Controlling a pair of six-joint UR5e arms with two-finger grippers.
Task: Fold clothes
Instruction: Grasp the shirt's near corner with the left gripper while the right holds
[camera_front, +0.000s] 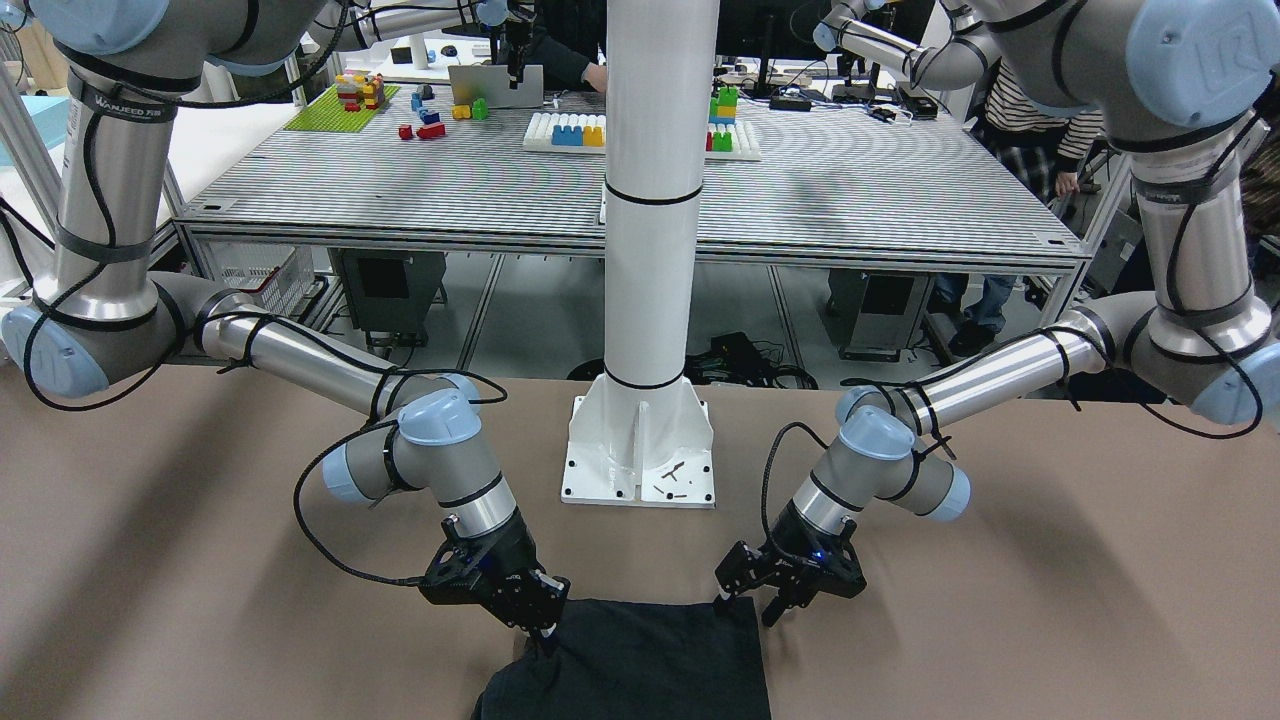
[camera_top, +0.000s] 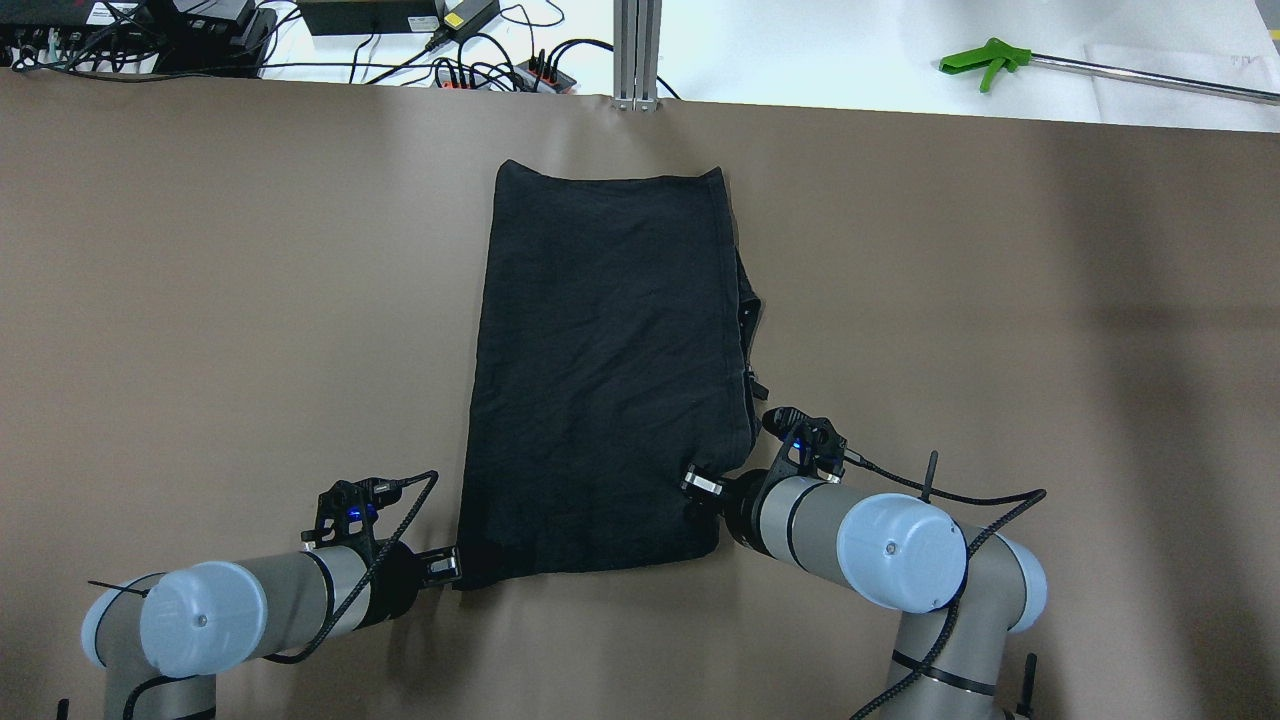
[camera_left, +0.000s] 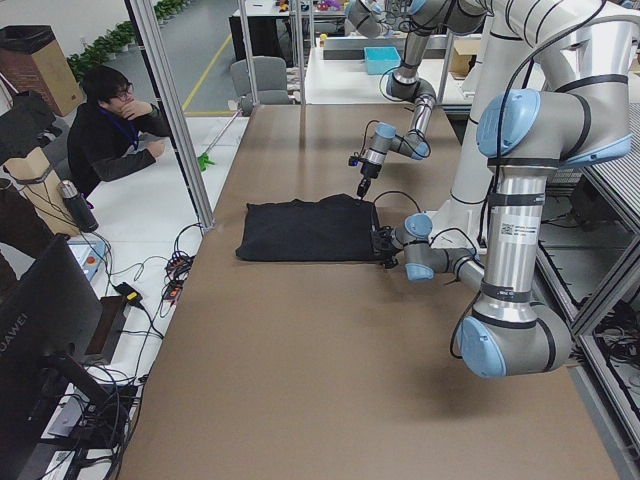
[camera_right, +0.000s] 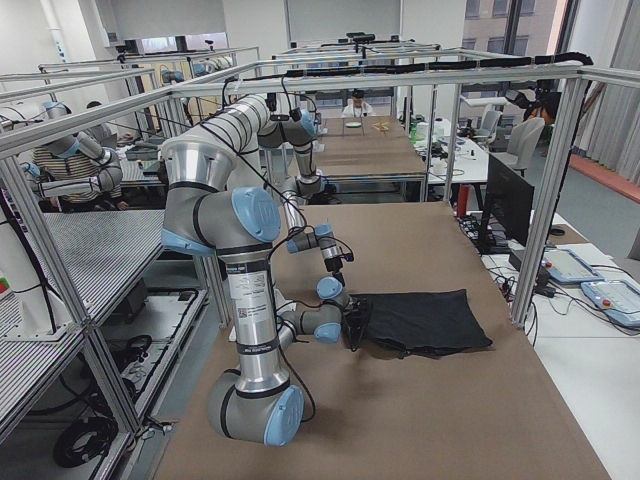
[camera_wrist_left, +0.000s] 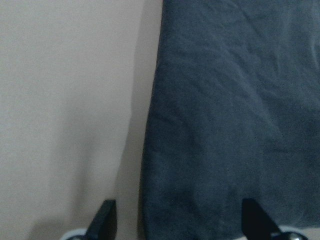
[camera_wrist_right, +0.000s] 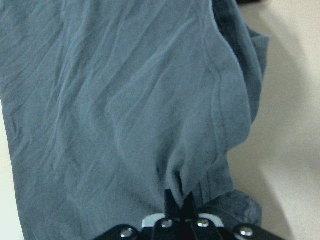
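Observation:
The clothes are one black garment (camera_top: 600, 380), lying flat as a rough rectangle in the middle of the brown table; it also shows in the front view (camera_front: 650, 660) and in the left view (camera_left: 305, 230). No white logo shows. My right gripper (camera_top: 695, 490) is shut on a pinch of fabric at the garment's near right corner, clear in the right wrist view (camera_wrist_right: 178, 200). My left gripper (camera_top: 450, 568) is open at the near left corner. In the left wrist view (camera_wrist_left: 180, 225) the garment's edge (camera_wrist_left: 150, 150) runs between its spread fingers.
The white pillar base (camera_front: 640, 440) stands between the arms at the near edge. Cables and power strips (camera_top: 480, 70) and a green-handled tool (camera_top: 985, 62) lie beyond the far edge. A seated person (camera_left: 110, 130) is off that far side.

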